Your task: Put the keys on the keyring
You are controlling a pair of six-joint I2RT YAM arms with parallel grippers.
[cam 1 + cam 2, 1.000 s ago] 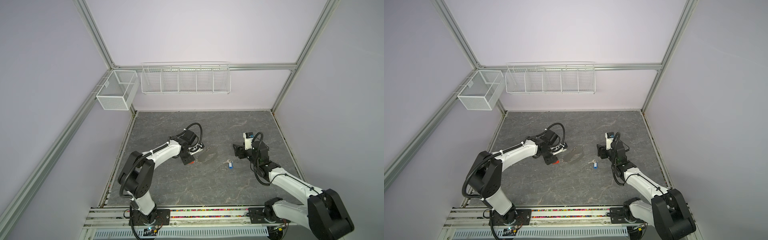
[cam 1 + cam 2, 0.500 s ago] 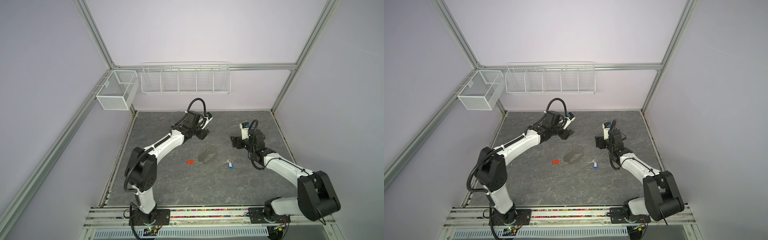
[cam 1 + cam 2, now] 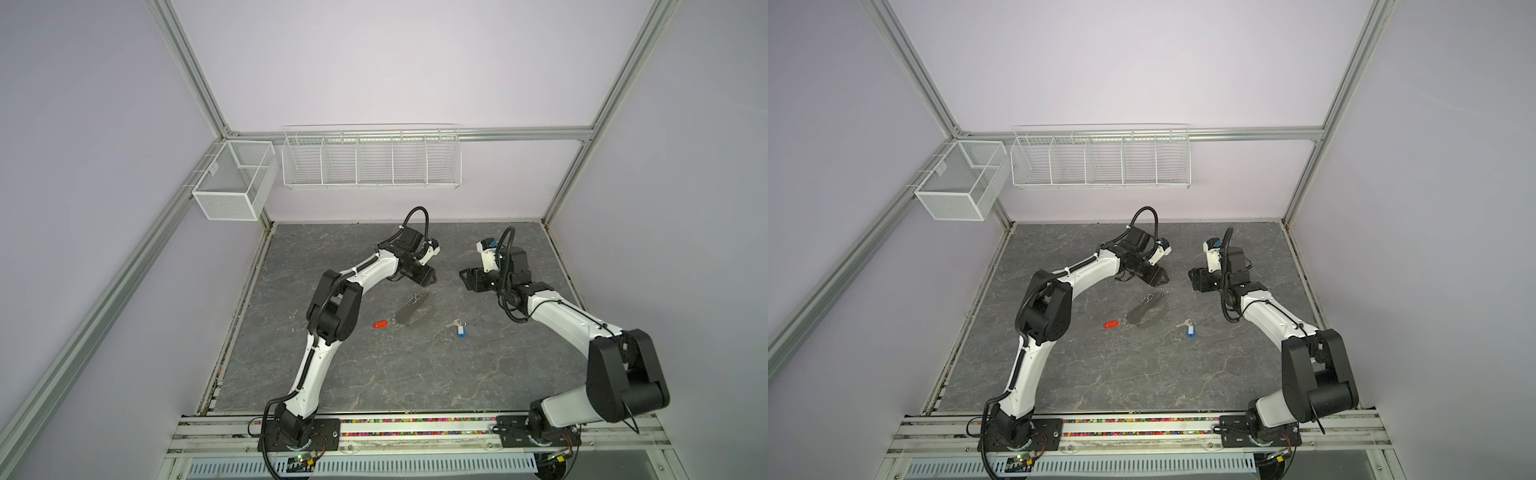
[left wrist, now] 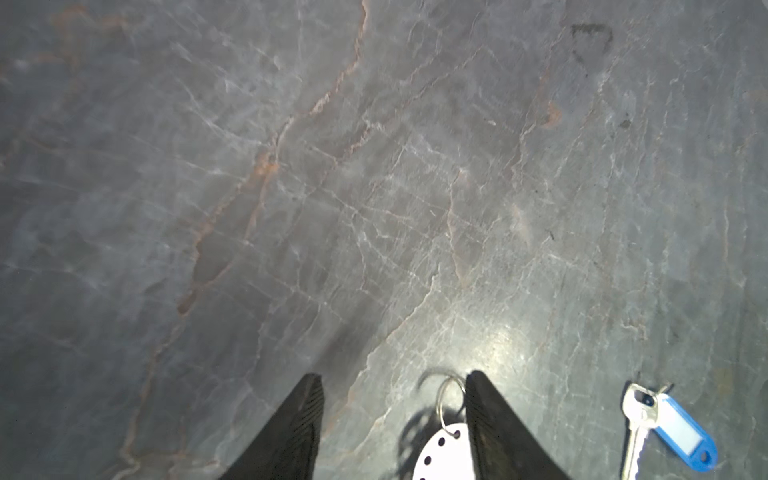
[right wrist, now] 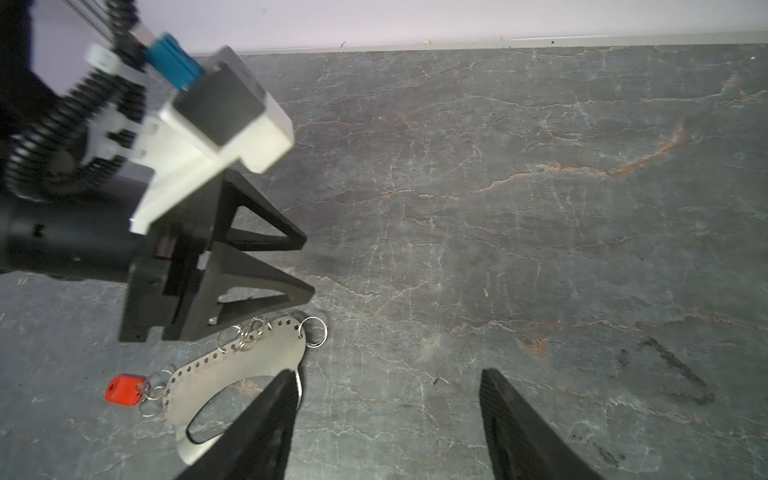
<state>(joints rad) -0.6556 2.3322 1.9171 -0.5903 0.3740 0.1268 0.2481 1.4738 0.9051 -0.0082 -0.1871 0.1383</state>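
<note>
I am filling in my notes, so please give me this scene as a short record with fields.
Keyring: flat on the table, between the two tags
Red tag: at the keyring's end, seemingly linked by small rings
Blue-tag key: lying loose, apart from the keyring
Left gripper: open, empty
Right gripper: open, empty

A grey veined stone tabletop [image 5: 519,216] fills the frame. The right gripper [image 5: 384,372] shows two black fingers spread wide, empty. One finger partly hides a flat silvery crescent-shaped metal keyring [image 5: 249,365]. A red-orange plastic tag [image 5: 122,389] touches the keyring's end rings. The left gripper [image 5: 309,266] hovers close by, jaws parted.
</note>
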